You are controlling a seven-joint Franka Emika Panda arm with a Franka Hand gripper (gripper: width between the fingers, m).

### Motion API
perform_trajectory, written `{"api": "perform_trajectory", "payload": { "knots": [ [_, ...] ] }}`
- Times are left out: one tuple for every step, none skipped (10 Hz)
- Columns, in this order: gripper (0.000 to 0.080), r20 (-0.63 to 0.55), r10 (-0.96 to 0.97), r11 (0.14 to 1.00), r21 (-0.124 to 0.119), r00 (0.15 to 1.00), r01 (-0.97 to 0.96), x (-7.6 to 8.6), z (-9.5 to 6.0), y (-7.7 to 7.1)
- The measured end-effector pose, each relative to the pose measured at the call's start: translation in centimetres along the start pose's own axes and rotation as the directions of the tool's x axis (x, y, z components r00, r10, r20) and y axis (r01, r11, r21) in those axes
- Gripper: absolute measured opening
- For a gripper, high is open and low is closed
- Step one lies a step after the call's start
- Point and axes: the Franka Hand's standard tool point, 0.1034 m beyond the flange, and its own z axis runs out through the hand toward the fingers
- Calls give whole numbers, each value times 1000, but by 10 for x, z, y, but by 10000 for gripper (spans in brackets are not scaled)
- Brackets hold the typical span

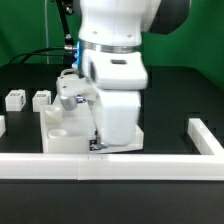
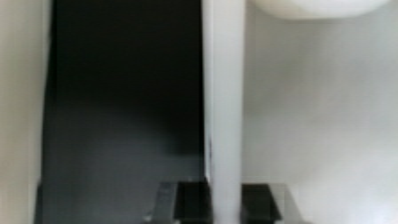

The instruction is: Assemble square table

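The white square table top (image 1: 62, 132) lies on the black table against the front rail, largely hidden by my arm. My gripper (image 1: 95, 143) points down at its front edge. In the wrist view the gripper (image 2: 226, 202) straddles the top's raised rim (image 2: 222, 100), with one dark finger (image 2: 191, 203) on each side, touching it, so it is shut on the rim. A rounded white socket or leg end (image 2: 320, 8) shows on the top's surface. Two white tagged leg blocks (image 1: 14, 98) (image 1: 42, 98) stand at the exterior view's left. Another small part (image 1: 68, 88) sits to the left of the top.
A long white border rail (image 1: 110, 166) runs along the front, with a side piece (image 1: 205, 135) at the exterior view's right. Black cables hang at the back left. The black table surface (image 2: 125, 110) shows beside the rim.
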Motion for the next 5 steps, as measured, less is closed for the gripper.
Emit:
{"api": "perform_trajectory", "payload": {
  "knots": [
    [60,19,-139,990,-9,990,139,10,-4,10],
    [61,16,-266,964,0,964,266,22,-4,11],
    [61,8,-305,952,16,952,305,19,0,5],
    [61,10,-343,939,33,939,343,16,3,1],
    [61,14,-368,929,41,930,367,15,3,-1]
  ]
}}
